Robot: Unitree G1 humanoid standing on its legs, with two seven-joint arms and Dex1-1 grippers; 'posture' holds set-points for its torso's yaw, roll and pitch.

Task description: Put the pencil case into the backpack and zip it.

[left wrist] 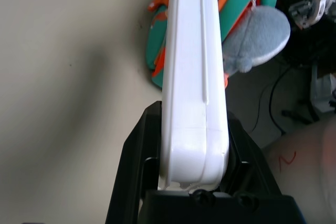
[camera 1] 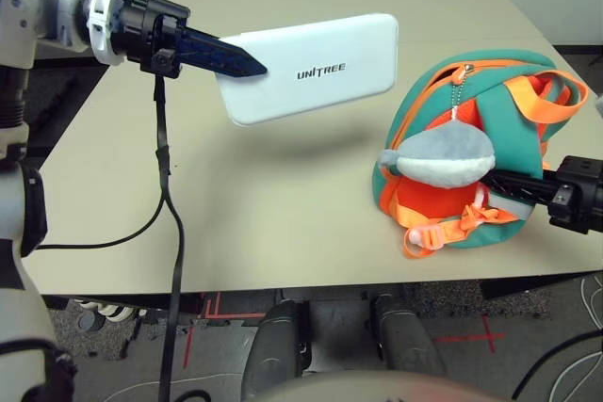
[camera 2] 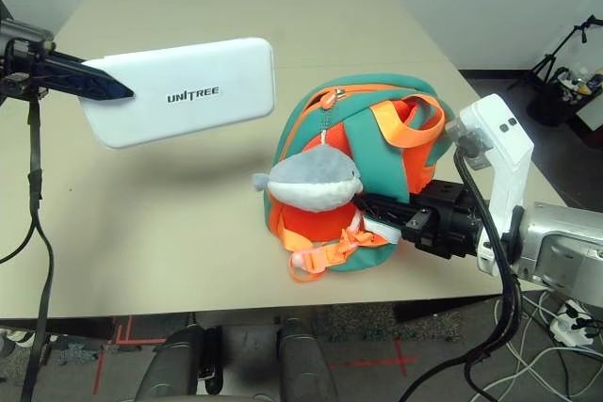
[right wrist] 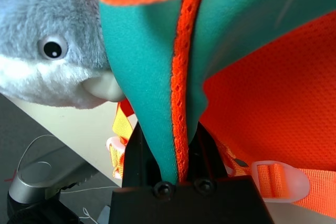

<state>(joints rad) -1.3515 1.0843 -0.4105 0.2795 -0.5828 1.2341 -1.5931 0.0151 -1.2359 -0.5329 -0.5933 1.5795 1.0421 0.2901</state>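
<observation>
Backpack [camera 1: 471, 152] sits on the beige counter [camera 1: 283, 214], resting on one side with its orange front panel toward the robot, its orange-trimmed zipper arching over the top and orange straps spilling from its upper and lower parts. A grey-and-white plush shark charm [camera 1: 441, 155] hangs on a small chain from the zipper and lies across the orange panel.

The right gripper [camera 2: 382, 206] reaches in from the backpack's right, level with the shark charm; its black fingers [right wrist: 140, 153] are nearly together, pinched on a fold of the backpack's teal fabric with its orange trim, as the right wrist view shows.

The pencil case [camera 1: 311, 66] is off the counter, held in the air to the left of the backpack and above its level, and it casts a soft shadow on the counter. Its long side runs toward the backpack, the end nearest the backpack is tipped slightly upward, and the black lettering faces the camera. The left gripper [camera 1: 236, 58] clamps the case at the end farthest from the backpack, one black finger [left wrist: 134, 166] on each broad face.

A black cable [camera 1: 165, 195] hangs from the left arm down over the counter's near edge, well left of the backpack.
</observation>
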